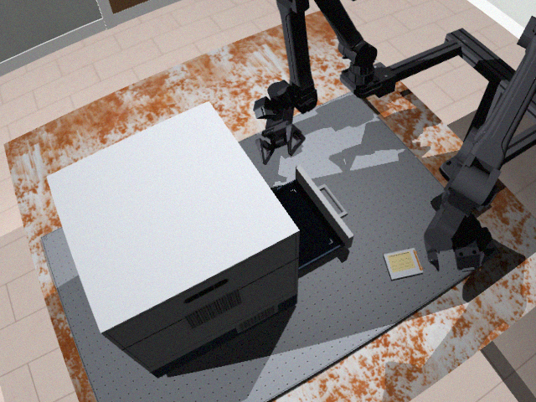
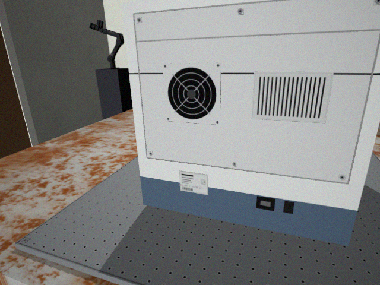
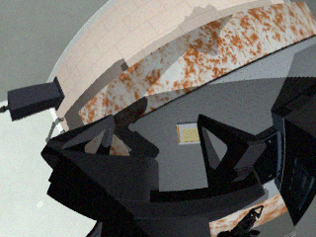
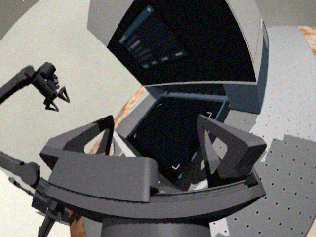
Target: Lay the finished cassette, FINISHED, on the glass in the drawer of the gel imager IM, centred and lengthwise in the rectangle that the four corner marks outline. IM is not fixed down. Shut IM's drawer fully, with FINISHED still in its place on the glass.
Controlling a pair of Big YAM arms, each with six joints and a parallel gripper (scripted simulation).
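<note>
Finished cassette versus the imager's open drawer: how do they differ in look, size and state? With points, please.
The flat, pale cassette with yellow label and orange strip (image 1: 402, 263) (image 3: 190, 134) is light; the pale-fronted drawer with dark glass (image 1: 309, 220) (image 3: 271, 158) (image 4: 170, 125) is mostly dark inside.
The cassette is much smaller than the drawer.
The cassette lies outside, unloaded; the drawer stands open, carrying nothing visible.
Both are four-sided.
</note>
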